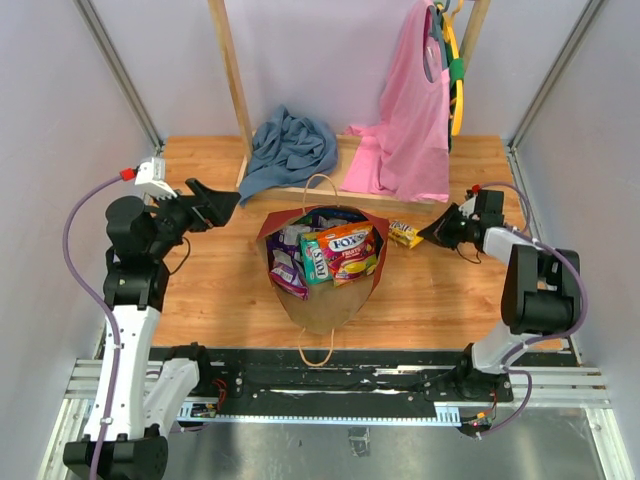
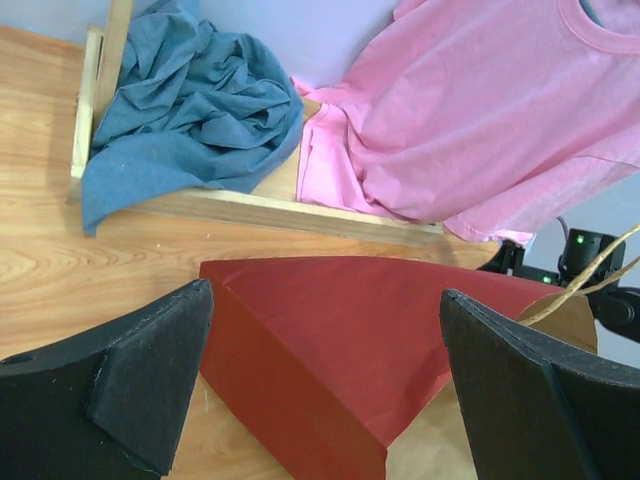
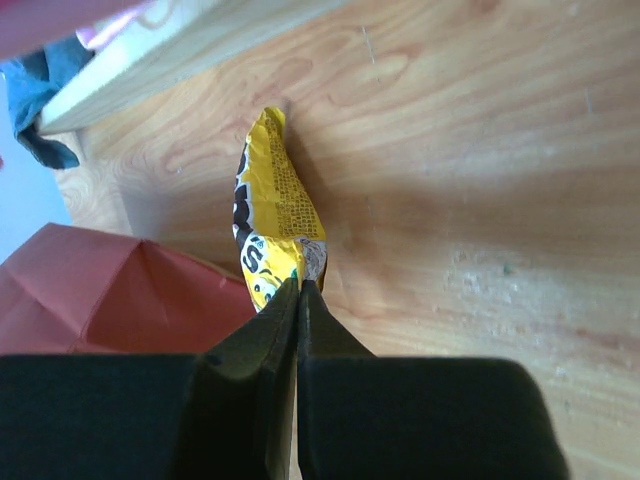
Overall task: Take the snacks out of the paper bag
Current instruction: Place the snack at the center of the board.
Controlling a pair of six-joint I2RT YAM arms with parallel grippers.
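M&M's packet [image 3: 268,215], yellow: pinched at one end by closed right fingers [image 3: 250,370], low over worktop [image 1: 430,290], just beside paper bag [image 1: 325,305]. Release advised well clear of bag. Left fingers [image 2: 140,370] spread wide, empty. Other snacks [image 1: 335,255] lodged inside bag.

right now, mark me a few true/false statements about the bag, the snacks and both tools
1. The left tool is open and holds nothing. True.
2. The yellow M&M's packet is outside the paper bag, to its right. True.
3. The right tool is open. False: it is shut on the end of the yellow M&M's packet.
4. The paper bag is empty. False: several packets are inside, among them an orange Fox's packet.
5. The blue-grey cloth lies in the bag. False: it lies on the wooden rack base behind the bag.
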